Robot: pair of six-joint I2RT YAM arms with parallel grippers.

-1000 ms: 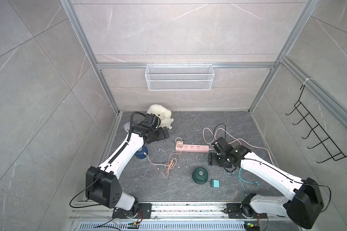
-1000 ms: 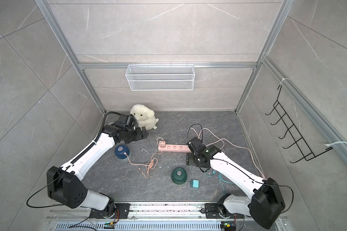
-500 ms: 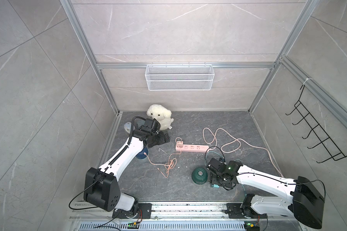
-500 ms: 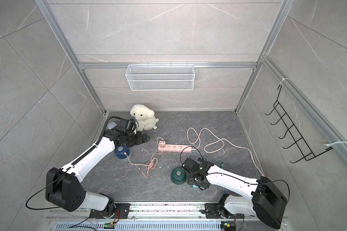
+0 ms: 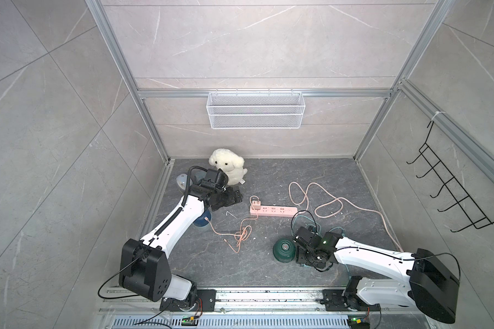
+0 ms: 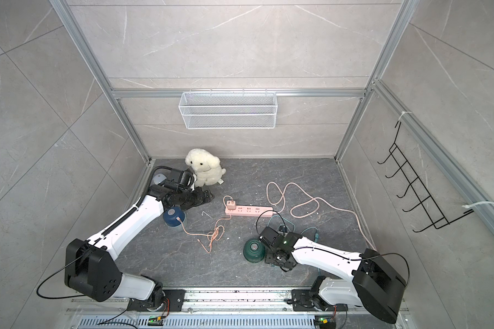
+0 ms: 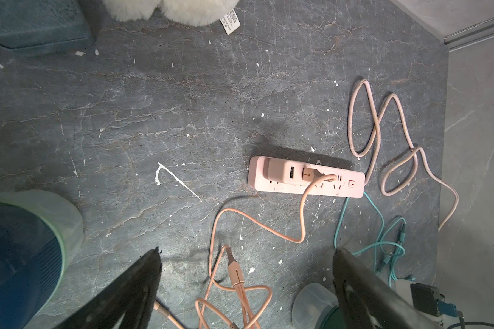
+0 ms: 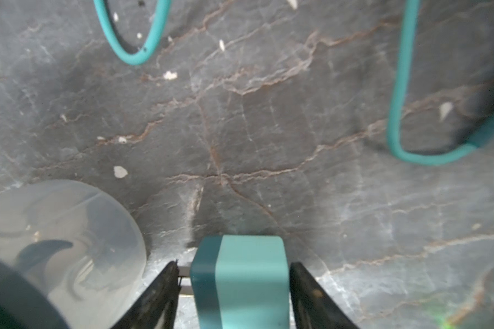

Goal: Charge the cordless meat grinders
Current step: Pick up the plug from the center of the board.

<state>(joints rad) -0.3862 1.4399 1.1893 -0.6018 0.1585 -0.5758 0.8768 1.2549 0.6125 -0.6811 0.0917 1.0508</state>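
Note:
The dark green meat grinder stands at the front middle of the floor; its clear base shows in the right wrist view. My right gripper is down beside it, fingers against both sides of a teal plug adapter that lies on the floor. The navy blue meat grinder stands at the left, half under my left arm. A thin pink cable reaches its top. My left gripper hangs open and empty between the plush and the strip.
A pink power strip lies mid-floor with a pink adapter plugged in. A teal cable loops behind my right gripper. A white plush and a pale grey-blue gadget sit at the back left.
My right arm has swung from the power strip to the front, come down beside the green grinder, and its jaws have narrowed onto the teal adapter. The left gripper shifted slightly.

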